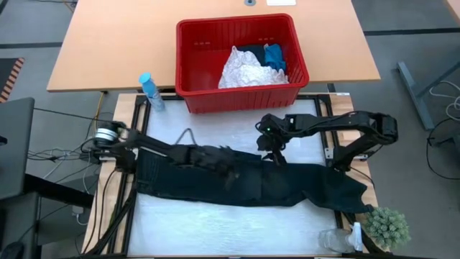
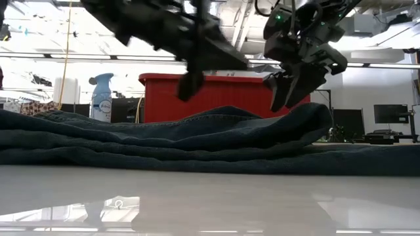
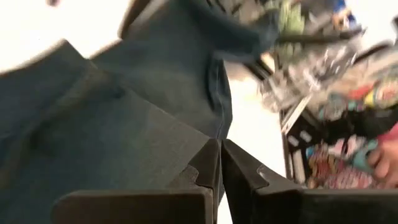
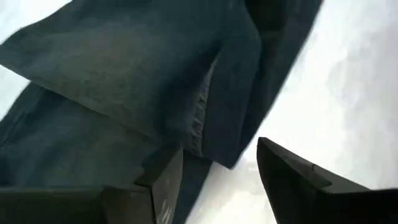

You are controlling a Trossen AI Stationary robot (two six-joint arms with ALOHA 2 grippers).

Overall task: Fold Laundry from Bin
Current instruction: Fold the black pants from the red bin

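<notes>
A large dark garment point(image 1: 244, 180), denim by its weave and seams, lies spread across the white mat on the bench point(image 1: 100, 36), stretching from the left side to the right, with one raised fold near the middle. It looks heavy for cloth, limp yet thick enough to hold a ridge where it doubles over; it should drape and drag rather than slide, and a single pinch will likely lift only the top layer. The best hold seems to be a hemmed edge or seam, where the cloth is stiffest, taken at two well-separated spots so the fold stays straight.

The red bin point(image 1: 198, 65) stands at the far side of the mat, holding a white crinkled piece point(image 1: 244, 70) and a small bright blue one point(image 1: 274, 56), with something dark just behind them.

The left claw point(image 1: 231, 175) hangs over the middle of the garment, its fingers point(image 3: 208, 165) pressed together. In the low view it is clear of the cloth and nothing hangs from it, so it holds nothing.

The right claw point(image 1: 277, 155) sits just above the garment's far edge, right of centre. Its fingers point(image 4: 286, 168) stand well apart, with the folded denim edge showing between and beyond them; in the low view its tips hover a little above the ridge and grip nothing.

A blue spray bottle point(image 1: 150, 91) stands left of the bin.
</notes>
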